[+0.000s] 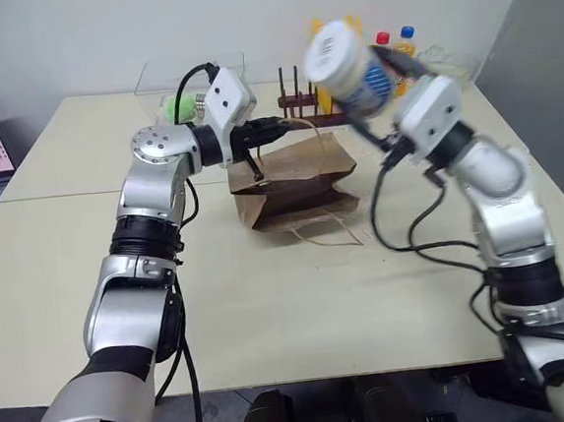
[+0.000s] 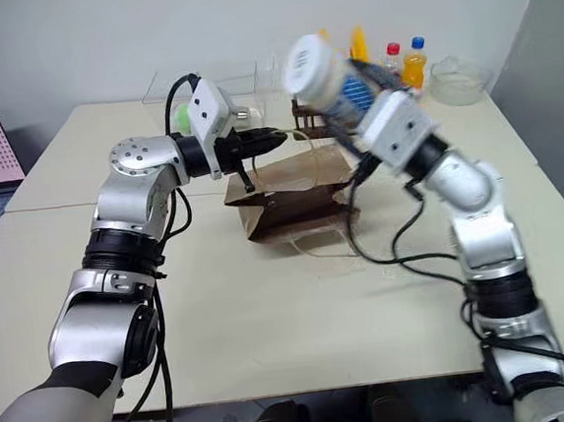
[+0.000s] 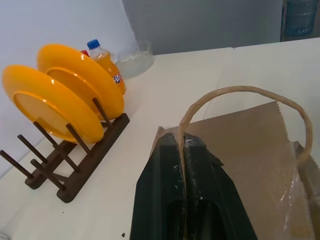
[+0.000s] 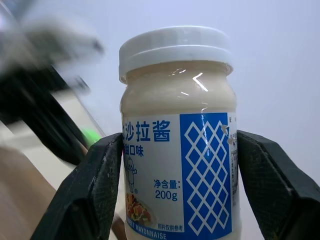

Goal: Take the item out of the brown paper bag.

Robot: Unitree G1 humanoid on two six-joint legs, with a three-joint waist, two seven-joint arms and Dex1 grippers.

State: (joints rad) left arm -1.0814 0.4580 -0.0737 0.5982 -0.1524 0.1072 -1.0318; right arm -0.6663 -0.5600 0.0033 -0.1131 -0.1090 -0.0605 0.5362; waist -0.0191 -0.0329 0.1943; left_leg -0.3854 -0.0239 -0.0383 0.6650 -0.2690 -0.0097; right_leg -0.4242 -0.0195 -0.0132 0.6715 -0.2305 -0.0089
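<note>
Your R gripper (image 4: 172, 195) clamps the mayo jar (image 4: 177, 140), white lid on, above the brown paper bag (image 1: 295, 185); L gripper (image 3: 186, 150) pinches its handle (image 3: 240, 95).

The brown paper bag (image 1: 294, 182) was plain kraft brown, its looped handle (image 3: 240, 102) a paler tan. The jar (image 4: 177, 145) showed creamy white contents under a white lid — its label white with blue characters and a blue panel crossed by a white diamond lattice. The right tool (image 4: 177, 200) had black fingers, as did the left tool (image 3: 187, 200). Two plates (image 3: 65, 97) were bright orange-yellow in a dark brown rack (image 3: 87, 162) — the tabletop (image 1: 301, 318) was pale cream.
</note>
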